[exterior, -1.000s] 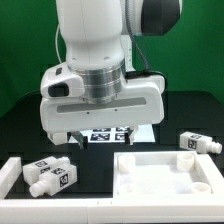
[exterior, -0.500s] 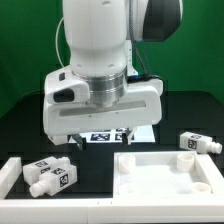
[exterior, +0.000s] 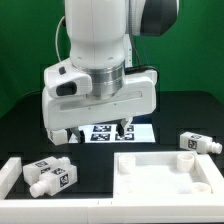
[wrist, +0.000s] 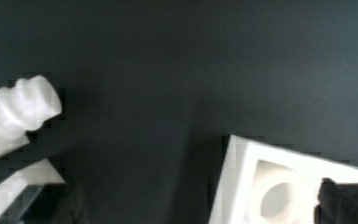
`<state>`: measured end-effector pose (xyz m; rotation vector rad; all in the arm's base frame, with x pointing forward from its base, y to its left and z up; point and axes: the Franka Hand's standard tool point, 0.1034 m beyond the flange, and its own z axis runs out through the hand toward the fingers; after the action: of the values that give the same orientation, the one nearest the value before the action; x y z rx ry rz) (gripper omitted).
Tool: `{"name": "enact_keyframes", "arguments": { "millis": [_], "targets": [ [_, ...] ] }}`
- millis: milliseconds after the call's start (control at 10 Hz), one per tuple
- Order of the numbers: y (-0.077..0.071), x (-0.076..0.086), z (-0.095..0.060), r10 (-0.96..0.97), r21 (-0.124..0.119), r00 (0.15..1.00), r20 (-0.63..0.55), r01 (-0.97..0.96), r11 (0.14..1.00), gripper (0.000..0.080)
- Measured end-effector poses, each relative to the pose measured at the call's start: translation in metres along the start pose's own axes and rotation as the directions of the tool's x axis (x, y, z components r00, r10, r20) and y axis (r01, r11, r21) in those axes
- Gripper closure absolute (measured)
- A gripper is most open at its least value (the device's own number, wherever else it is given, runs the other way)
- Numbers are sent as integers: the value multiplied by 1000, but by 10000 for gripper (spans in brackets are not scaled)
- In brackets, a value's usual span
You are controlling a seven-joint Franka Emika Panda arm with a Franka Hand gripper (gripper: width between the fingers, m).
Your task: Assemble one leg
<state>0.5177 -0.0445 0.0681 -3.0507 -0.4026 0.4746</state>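
In front of the marker board [exterior: 105, 131], the gripper [exterior: 93, 130] has shifted slightly, uncovering more tags. Its jaws stand spread and empty. The leg [exterior: 55, 177] lies ungrasped, toward the exterior view's left of the tabletop [exterior: 165, 160]; pickup appears pending.

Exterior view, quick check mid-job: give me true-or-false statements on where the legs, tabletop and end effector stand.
1. The end effector holds a leg. False: it is open and empty, in front of the marker board.
2. Two legs lie together at the exterior view's left. True.
3. The lone leg rests on the tabletop. False: it lies on the black table behind the tabletop.
4. The tabletop lies to the exterior view's right of the two legs. True.
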Motion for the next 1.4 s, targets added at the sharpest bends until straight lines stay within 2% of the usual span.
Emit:
{"name": "enact_keyframes", "arguments": {
  "millis": [200, 300, 400, 500, 600, 800, 1000, 1100, 1200, 1300, 1400],
  "targets": [
    [9, -8, 8, -27, 8, 999, 28, 27, 1000, 151],
    [16, -32, 10, -45, 2, 986, 161, 45, 999, 151],
    [25, -42, 9, -58, -65, 964, 260, 78, 995, 151],
    [28, -52, 15, -77, -84, 946, 314, 109, 990, 151],
    [30, -60, 19, -96, -65, 933, 346, 126, 990, 151],
    [23, -62, 22, -90, -40, 882, 462, 122, 992, 151],
    [21, -56, 27, -95, -33, 861, 499, 129, 991, 151],
    [24, -57, 27, -98, -32, 863, 496, 130, 991, 151],
    [40, -72, 27, -137, -29, 848, 513, 176, 984, 151],
    [54, -86, 24, -124, -68, 837, 533, 188, 980, 151],
    [56, -92, 22, -119, -98, 833, 541, 202, 974, 151]
  ]
}}
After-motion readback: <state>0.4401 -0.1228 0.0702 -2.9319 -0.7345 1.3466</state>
